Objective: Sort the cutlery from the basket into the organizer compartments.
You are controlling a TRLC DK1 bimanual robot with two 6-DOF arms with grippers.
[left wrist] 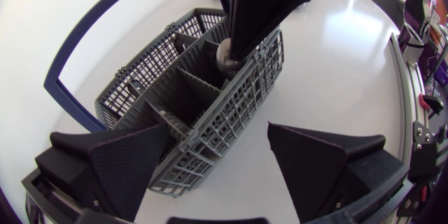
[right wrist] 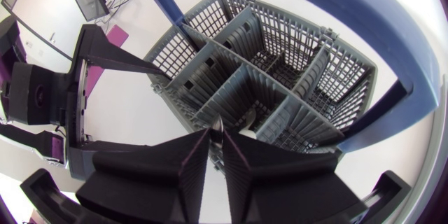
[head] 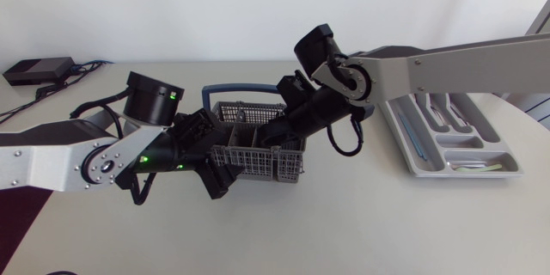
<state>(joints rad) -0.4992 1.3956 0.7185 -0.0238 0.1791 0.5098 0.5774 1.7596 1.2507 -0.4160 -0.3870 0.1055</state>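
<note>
The grey cutlery basket (head: 258, 150) with its blue handle (head: 225, 90) stands mid-table. My right gripper (head: 277, 137) reaches down into one of its compartments (right wrist: 245, 105). Its fingers are nearly together around a thin metal cutlery piece (right wrist: 219, 127), which also shows as a rounded silver end (left wrist: 225, 57) under the right gripper (left wrist: 234, 45). My left gripper (left wrist: 218, 133) is open and straddles the basket's near corner (left wrist: 185, 164); one finger (left wrist: 129, 164) lies against the basket wall, the other (left wrist: 315, 164) stands clear. The grey organizer (head: 412, 159) sits at the right with cutlery (head: 440, 113) in it.
A black box (head: 36, 70) with cables lies at the back left corner. Bare tabletop (head: 361, 223) spreads in front of the basket and between basket and organizer.
</note>
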